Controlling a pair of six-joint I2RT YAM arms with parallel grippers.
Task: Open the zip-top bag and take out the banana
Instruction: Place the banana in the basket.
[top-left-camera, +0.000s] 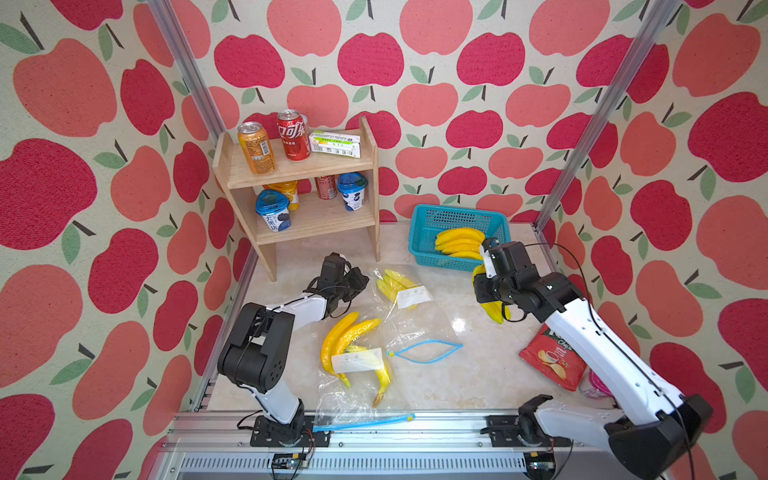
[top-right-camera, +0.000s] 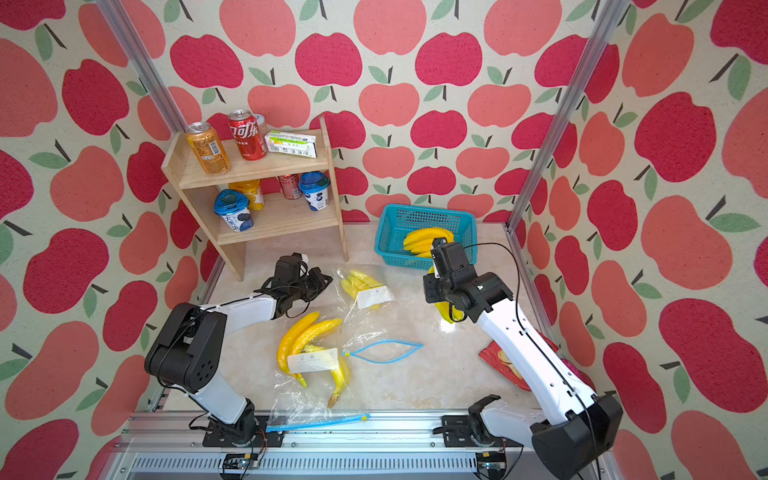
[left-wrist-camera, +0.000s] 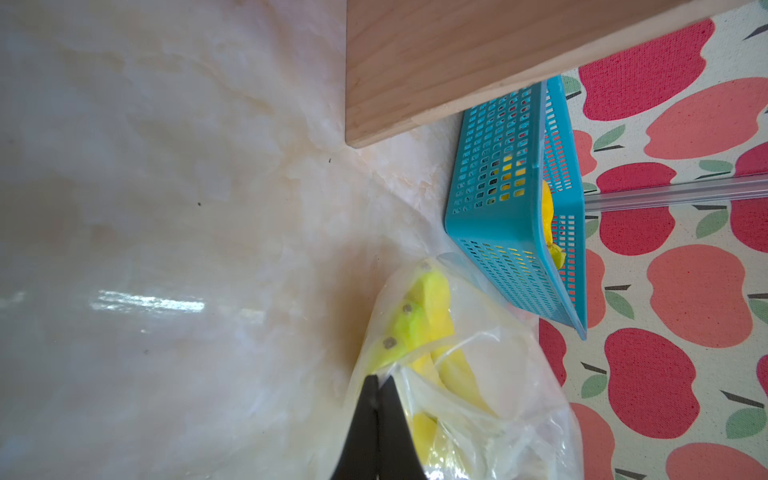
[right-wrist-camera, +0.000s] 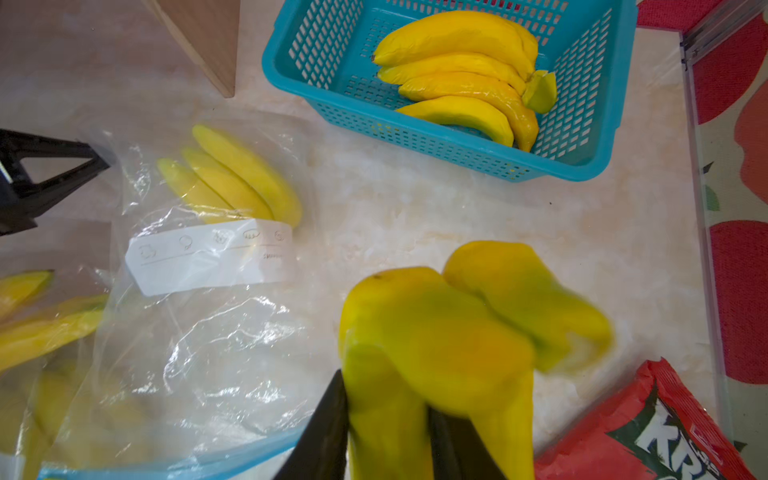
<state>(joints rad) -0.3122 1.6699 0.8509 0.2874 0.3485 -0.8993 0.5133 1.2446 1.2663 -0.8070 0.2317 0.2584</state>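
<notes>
The right gripper (right-wrist-camera: 386, 395) clamped a smooth yellow banana bunch (right-wrist-camera: 436, 332), with a teal perforated plastic basket (right-wrist-camera: 415, 137) at eleven o'clock, while the left gripper (left-wrist-camera: 380, 380) was closed.

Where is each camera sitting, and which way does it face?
Top views: high at the front, looking down on the table, both arms showing.
Left wrist: on the left arm, facing the basket past the shut left hand and a bag.
Right wrist: on the right arm, looking down past the right hand gripping bananas.
Shared: both wrist views show basket and bag.
</notes>
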